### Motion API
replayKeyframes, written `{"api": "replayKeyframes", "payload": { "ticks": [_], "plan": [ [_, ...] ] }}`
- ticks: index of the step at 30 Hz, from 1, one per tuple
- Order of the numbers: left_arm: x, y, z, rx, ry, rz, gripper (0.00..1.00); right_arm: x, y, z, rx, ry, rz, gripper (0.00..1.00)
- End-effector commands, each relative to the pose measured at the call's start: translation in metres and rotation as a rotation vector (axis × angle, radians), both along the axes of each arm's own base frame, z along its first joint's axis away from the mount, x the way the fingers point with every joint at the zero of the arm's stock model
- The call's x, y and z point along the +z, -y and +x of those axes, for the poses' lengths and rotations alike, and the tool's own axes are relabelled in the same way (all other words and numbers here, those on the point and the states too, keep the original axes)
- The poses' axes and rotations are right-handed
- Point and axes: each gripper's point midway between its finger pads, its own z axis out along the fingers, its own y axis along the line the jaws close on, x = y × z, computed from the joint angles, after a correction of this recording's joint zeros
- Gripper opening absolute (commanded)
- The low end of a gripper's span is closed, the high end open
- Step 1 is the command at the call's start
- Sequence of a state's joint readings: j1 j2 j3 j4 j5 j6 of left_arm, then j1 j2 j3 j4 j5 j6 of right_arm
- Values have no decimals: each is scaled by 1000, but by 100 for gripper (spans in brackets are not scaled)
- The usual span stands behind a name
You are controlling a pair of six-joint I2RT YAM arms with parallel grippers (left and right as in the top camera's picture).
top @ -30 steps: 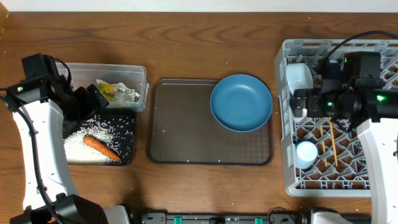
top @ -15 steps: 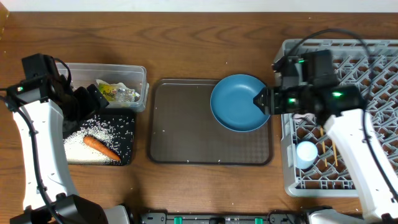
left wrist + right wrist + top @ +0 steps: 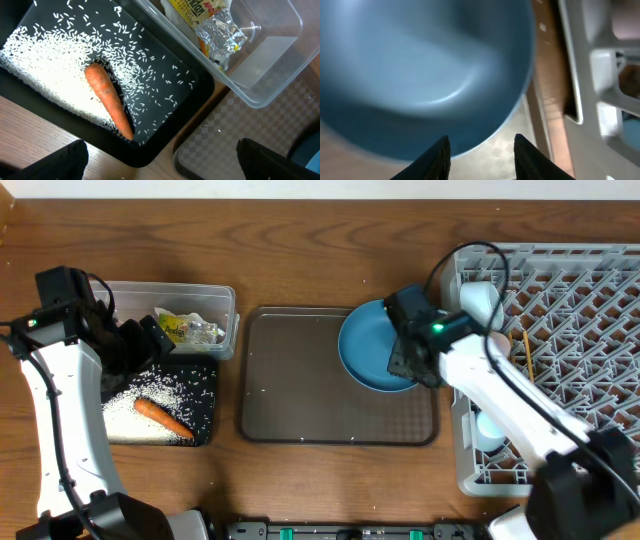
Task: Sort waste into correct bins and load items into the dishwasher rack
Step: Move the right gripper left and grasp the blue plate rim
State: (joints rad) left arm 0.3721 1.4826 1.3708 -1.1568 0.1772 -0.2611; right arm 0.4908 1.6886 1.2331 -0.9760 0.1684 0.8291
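At the far left the left gripper (image 3: pixel 165 161) hung released, its fingers spread wide with nothing between them, above the corner where the two bins met. I judged it parked out of the way, since the waste looked sorted. The black tray (image 3: pixel 203 420), shallow and matte, held a drift of rice (image 3: pixel 45 75), fine loose grains that would scatter at a nudge. On the grains lay the carrot (image 3: pixel 107 107), a smooth tapered stub. Just beside the tray's far side, the clear tub (image 3: pixel 228 305), thin glossy plastic with rounded corners, kept the wrapper (image 3: pixel 220 35), crumpled foil with yellow-green print. Dry packaging thus sat apart from food scraps.

In the middle of the wooden desk (image 3: pixel 300 250) lay the brown serving tray (image 3: pixel 300 380), flat and faintly textured. It carried only the blue plate (image 3: pixel 370 345) in its far right corner, round and smooth with a shallow raised rim. The right gripper (image 3: pixel 482 157) hovered over the plate's right edge. Its jaws stood partly apart with tray surface showing in the gap, and it grasped nothing I could see, though the wrist view was blurred. Probably it was lining up on the rim, the only part thin enough to pinch.

At the right the rack (image 3: pixel 600 310), a stiff grey lattice with pegs, already carried a pale cup (image 3: pixel 480 298), a light-blue cup (image 3: pixel 482 425) and chopsticks (image 3: pixel 524 345).
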Motion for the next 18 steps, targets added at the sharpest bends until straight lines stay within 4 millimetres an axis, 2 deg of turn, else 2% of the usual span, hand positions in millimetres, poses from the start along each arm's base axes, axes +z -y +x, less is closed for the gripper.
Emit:
{"api": "replayKeyframes", "payload": {
  "ticks": [1, 6, 11, 18],
  "plan": [
    [8, -2, -1, 0, 20, 14, 98, -19, 16, 2, -98, -9, -100, 41],
    [8, -2, -1, 0, 20, 14, 98, -44, 18, -3, -132, -78, -131, 42],
    [8, -2, -1, 0, 20, 14, 98, -57, 16, -1, -136, -93, -139, 41],
    [8, -2, -1, 0, 20, 14, 98, -59, 15, 1, -136, -91, -132, 22]
  ]
}}
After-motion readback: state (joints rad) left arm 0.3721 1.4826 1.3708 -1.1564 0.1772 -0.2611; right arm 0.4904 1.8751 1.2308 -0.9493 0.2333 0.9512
